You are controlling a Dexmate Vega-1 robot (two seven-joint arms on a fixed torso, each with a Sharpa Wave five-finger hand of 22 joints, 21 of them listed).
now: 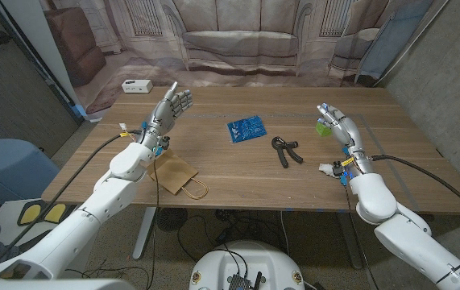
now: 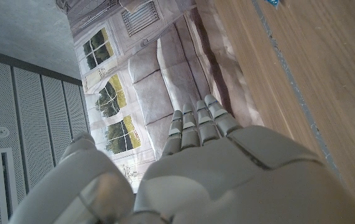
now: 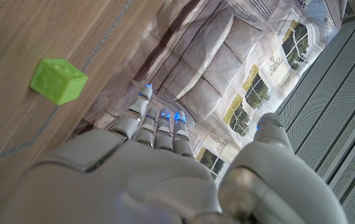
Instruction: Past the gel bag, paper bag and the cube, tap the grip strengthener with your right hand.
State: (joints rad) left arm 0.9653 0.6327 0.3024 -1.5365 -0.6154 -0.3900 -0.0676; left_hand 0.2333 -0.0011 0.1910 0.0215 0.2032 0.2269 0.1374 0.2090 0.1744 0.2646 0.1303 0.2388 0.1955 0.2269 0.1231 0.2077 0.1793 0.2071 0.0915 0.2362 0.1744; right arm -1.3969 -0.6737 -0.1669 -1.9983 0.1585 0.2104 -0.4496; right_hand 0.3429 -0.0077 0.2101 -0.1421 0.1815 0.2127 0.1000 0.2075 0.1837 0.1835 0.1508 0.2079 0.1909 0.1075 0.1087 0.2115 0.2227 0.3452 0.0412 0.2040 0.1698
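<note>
Grip strengthener (image 1: pixel 288 151): black, lies flat near the middle of the counter (image 1: pixel 238 181), handles spread, nothing touching it; it sits between the gel bag and the right robot hand, so I judge it an easy sideways reach.
Gel bag (image 1: pixel 246 129): blue, flat, just beside the strengthener on the side toward the robot's left; one of the things to pass over.
Paper bag (image 1: pixel 179 175): brown, lying flat with its handles toward the near edge, close under the left arm.
Cube (image 1: pixel 323 128): green, just beside the right robot hand's fingers; the right wrist view shows it (image 3: pixel 58 80) apart from them.
Right robot hand (image 1: pixel 337 125): raised above the counter, fingers straight and apart, holding nothing; free for the tap, which is not yet made.
Left robot hand (image 1: pixel 169 108): lifted over the far left of the counter, fingers extended, empty; apparently kept out of the way.
White box (image 1: pixel 137 86): far left corner, well apart from everything.
</note>
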